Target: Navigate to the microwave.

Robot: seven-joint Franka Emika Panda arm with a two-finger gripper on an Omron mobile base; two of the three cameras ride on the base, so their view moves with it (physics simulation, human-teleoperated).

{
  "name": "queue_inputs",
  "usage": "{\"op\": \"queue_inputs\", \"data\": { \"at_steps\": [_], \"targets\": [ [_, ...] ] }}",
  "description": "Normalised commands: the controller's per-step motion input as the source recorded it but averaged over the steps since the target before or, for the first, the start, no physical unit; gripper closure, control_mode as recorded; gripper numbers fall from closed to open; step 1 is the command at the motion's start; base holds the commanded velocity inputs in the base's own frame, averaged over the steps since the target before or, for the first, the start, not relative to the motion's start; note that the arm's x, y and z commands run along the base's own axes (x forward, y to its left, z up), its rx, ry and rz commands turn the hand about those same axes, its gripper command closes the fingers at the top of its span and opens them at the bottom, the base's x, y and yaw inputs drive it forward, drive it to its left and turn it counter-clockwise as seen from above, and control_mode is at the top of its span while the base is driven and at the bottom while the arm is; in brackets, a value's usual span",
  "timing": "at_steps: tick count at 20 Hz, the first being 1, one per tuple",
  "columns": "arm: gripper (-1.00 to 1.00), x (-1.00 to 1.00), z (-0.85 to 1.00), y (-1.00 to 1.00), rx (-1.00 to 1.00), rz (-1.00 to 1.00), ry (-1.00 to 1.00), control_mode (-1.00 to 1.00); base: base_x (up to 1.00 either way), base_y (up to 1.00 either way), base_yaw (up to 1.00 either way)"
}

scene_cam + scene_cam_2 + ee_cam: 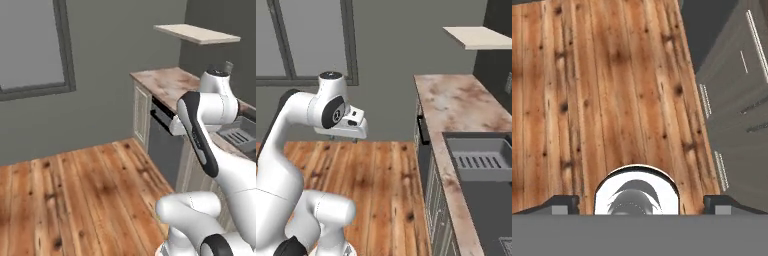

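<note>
The gripper (641, 202) has its two dark fingertips (562, 202) set wide apart and nothing between them. In the left base view the white arm (202, 130) climbs from 5 o'clock and folds over at 3 o'clock, its hand turned down toward the wooden floor (75, 190). A brown marbled counter (170, 82) runs away at 2 o'clock, with a pale shelf (197, 33) above it at 1 o'clock, a dark appliance front (162, 140) set into the cabinets below it, and a grey-framed window (30, 45) at 10 o'clock. In the right base view the arm bends at 9 o'clock, the hand hanging level over the floor (386, 175), while the counter (461, 105) stretches from 2 o'clock down to 5 o'clock. A grey sink (481, 160) is sunk into it at 4 o'clock, and the shelf (478, 37) juts from the wall at 1 o'clock. The hand view looks straight down on floorboards (602, 90), with grey cabinet fronts (737, 110) at 3 o'clock. Where the microwave stands, and which way its long side runs, I cannot tell from here.
</note>
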Motion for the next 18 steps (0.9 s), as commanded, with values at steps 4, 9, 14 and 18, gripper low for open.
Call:
{"op": "queue_inputs", "data": {
  "at_steps": [4, 9, 14, 18],
  "targets": [
    [-1.00, 0.00, 0.00, 0.00, 0.00, 0.00, 0.00, 1.00, 0.14, 0.19, 0.95],
    [-1.00, 0.00, 0.00, 0.00, 0.00, 0.00, 0.00, 1.00, 0.32, 0.12, 0.93],
    [-1.00, 0.00, 0.00, 0.00, 0.00, 0.00, 0.00, 1.00, 0.58, 0.05, 0.87],
    [-1.00, 0.00, 0.00, 0.00, 0.00, 0.00, 0.00, 1.00, 0.74, 0.02, 0.83]
  ]
}}
